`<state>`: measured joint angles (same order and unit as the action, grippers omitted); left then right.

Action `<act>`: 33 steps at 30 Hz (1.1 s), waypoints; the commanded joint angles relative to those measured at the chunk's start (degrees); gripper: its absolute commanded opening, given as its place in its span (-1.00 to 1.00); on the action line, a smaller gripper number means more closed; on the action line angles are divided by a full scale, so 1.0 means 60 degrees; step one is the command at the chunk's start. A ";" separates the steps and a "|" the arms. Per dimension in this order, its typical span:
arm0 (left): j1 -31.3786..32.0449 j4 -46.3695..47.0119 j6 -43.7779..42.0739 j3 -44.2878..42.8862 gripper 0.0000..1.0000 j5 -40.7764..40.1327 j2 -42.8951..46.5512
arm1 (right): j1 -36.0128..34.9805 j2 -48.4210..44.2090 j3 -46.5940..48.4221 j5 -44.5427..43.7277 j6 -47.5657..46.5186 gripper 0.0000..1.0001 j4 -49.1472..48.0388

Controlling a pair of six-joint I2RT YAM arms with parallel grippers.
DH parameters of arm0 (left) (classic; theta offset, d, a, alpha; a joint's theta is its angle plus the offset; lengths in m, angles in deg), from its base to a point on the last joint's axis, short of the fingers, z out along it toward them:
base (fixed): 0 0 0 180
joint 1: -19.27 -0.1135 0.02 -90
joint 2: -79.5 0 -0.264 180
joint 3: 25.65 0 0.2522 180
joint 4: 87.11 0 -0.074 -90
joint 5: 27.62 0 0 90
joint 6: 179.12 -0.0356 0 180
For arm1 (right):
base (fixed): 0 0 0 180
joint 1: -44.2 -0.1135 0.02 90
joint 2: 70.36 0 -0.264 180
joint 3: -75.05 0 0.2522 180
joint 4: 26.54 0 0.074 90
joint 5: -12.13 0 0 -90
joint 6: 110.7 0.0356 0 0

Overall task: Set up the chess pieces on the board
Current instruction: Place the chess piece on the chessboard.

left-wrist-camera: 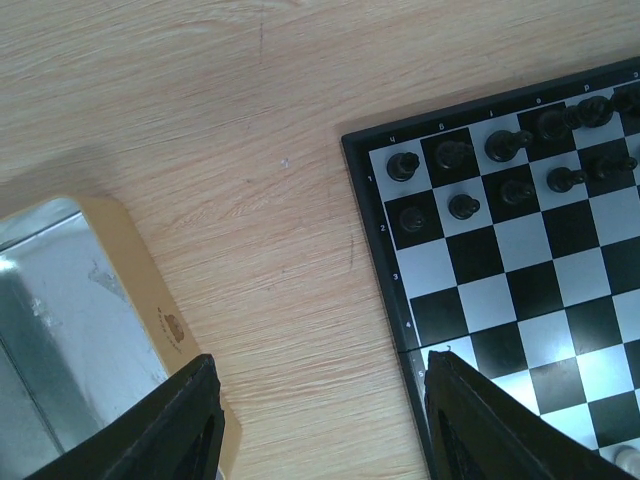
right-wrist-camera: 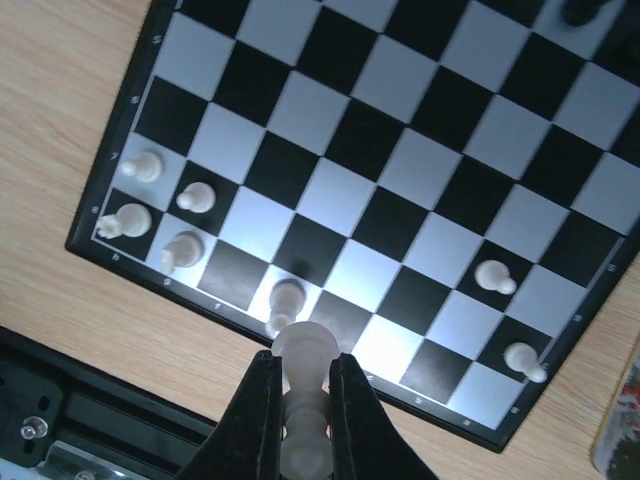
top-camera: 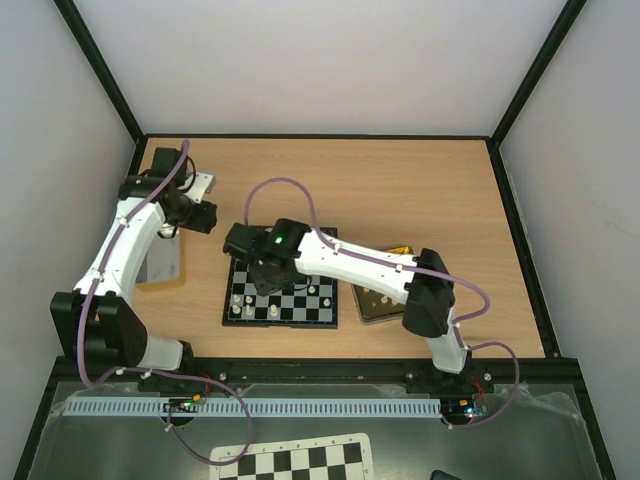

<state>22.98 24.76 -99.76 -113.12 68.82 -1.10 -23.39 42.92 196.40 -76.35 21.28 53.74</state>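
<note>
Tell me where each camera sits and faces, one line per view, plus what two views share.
Top external: above and behind the arms, looking down on the table; left arm and right arm show.
Left wrist: on the left arm, facing down at an open tin and the board with black pieces; the left fingers, apart, show.
Right wrist: over the board's white side; the right fingers clamp a white piece.
Shared: both wrist views show the board.

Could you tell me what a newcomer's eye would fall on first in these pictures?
The right gripper, shut on a cream-white chess piece, hangs over the near edge of the board, where a few white pieces stand. Black pieces crowd one corner of the board in the left wrist view. The left gripper hovers open over the wooden table, between the board and a gold-rimmed tin.
</note>
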 commanded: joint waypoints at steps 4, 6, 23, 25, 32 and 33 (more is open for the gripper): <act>-0.0105 0.0095 0.0414 0.0158 0.13 0.0108 0.0282 | -0.0263 0.0778 0.0809 -0.0404 -0.0303 -0.96 0.0787; -0.0105 0.0075 0.0439 0.0164 0.13 0.0166 0.0299 | -0.0263 0.0693 0.0414 -0.0462 -0.0264 -0.96 0.0613; -0.0105 0.0118 0.0642 0.0252 0.13 0.0319 0.0300 | -0.0223 -0.0302 -0.2653 -0.0024 0.0226 -0.96 -0.1552; -0.0107 0.0112 0.0633 0.0246 0.13 0.0305 0.0273 | -0.0194 -0.0325 -0.2781 0.0087 0.0240 -0.96 -0.1759; -0.0105 0.0133 0.0630 0.0224 0.13 0.0268 0.0186 | -0.0175 -0.0331 -0.3125 0.0386 0.0226 -0.96 -0.2151; -0.0105 0.0140 0.0622 0.0216 0.13 0.0254 0.0177 | -0.0175 -0.0315 -0.3146 0.0391 0.0222 -0.96 -0.2175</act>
<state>22.71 25.66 -96.41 -112.08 70.02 -0.03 -24.77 42.81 178.39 -74.32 22.04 42.57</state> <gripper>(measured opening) 0.565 0.052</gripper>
